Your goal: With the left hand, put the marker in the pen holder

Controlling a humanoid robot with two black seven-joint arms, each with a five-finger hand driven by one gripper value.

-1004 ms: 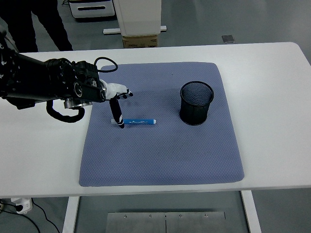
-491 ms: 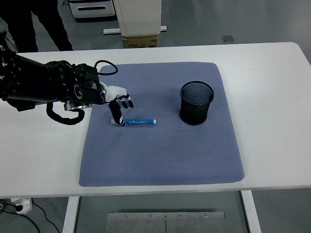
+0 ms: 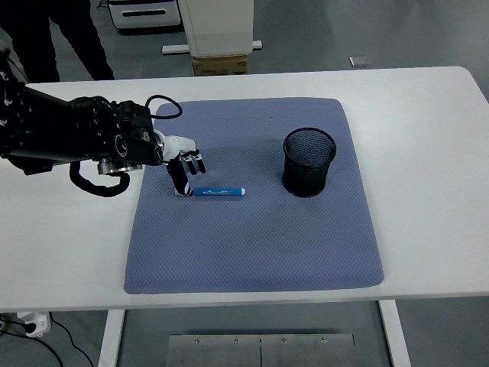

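A blue marker with a white cap end lies flat on the blue-grey mat, pointing left to right. My left hand hangs just above its left end, fingers curled downward and one dark fingertip close to the marker's tip. It holds nothing. The black mesh pen holder stands upright on the mat's right half, well to the right of the marker. My right arm does not show.
The mat lies on a white table. A person's dark legs stand beyond the far left edge, next to a cardboard box and white equipment on the floor.
My left hand has moved slightly to the left and its long finger is still at the marker's left end. The marker has not moved.
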